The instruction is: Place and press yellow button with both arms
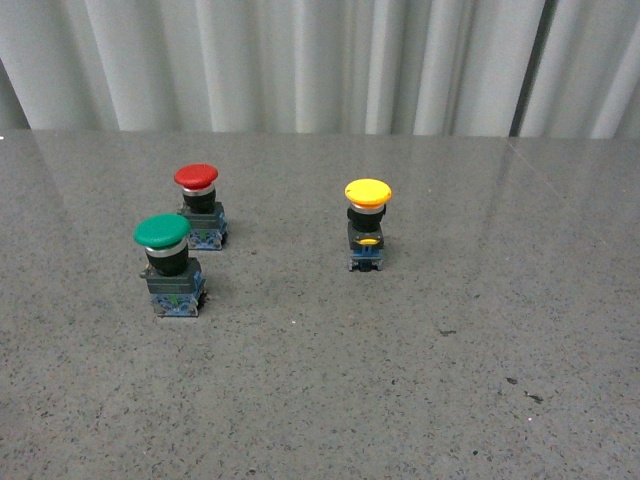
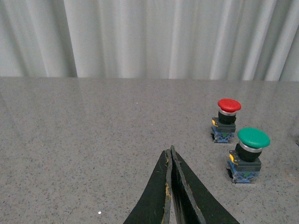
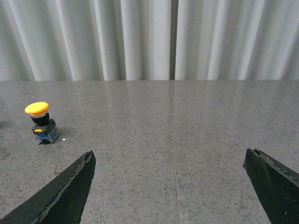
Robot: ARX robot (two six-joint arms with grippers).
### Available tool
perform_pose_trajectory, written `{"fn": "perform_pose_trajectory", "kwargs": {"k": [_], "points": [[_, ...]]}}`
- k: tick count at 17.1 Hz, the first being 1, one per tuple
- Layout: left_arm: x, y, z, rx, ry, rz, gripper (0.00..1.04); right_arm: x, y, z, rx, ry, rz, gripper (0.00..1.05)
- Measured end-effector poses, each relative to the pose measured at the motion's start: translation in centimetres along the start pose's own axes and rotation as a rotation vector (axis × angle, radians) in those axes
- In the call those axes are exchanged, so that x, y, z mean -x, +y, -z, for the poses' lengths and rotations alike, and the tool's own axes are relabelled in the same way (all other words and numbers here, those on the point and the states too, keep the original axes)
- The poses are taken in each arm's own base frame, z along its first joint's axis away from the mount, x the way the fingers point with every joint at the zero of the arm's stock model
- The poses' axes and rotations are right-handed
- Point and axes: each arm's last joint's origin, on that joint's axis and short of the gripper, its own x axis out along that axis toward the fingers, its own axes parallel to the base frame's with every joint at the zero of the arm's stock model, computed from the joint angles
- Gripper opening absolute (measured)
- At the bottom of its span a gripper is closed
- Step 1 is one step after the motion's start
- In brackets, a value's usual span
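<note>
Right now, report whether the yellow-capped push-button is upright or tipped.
Upright: the yellow-capped push-button stands on its base, cap on top.

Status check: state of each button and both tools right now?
yellow button: upright on the table, nothing touching it.
green button: upright, nothing touching it.
red button: upright, nothing touching it.
left tool: shut, empty.
right tool: wide open, empty.

The yellow button [image 1: 367, 228] has a yellow cap, black body and blue base with a yellow tab. The green button [image 1: 170, 265] and the red button [image 1: 202, 207] — same black and blue below. The table [image 1: 420, 400] is grey, speckled dark; the curtain [image 1: 300, 60] white.
</note>
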Motion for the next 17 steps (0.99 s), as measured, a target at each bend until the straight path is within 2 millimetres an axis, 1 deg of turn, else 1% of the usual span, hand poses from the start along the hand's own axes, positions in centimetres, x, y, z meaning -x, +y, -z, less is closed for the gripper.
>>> {"fn": "perform_pose_trajectory", "kwargs": {"k": [6, 14, 16, 17], "points": [[1.3, 0.0, -0.3, 0.000, -0.009, 0.000, 0.04, 0.0, 0.0, 0.0, 0.000, 0.000, 0.000, 0.98], [2.3, 0.0, -0.3, 0.000, -0.012, 0.000, 0.04, 0.0, 0.0, 0.0, 0.000, 0.000, 0.000, 0.98], [2.7, 0.0, -0.2, 0.000, -0.006, 0.000, 0.04, 0.0, 0.0, 0.0, 0.000, 0.000, 0.000, 0.98], [3.3, 0.0, 0.3, 0.000, 0.043, 0.002, 0.04, 0.0, 0.0, 0.0, 0.000, 0.000, 0.000, 0.98]]}}
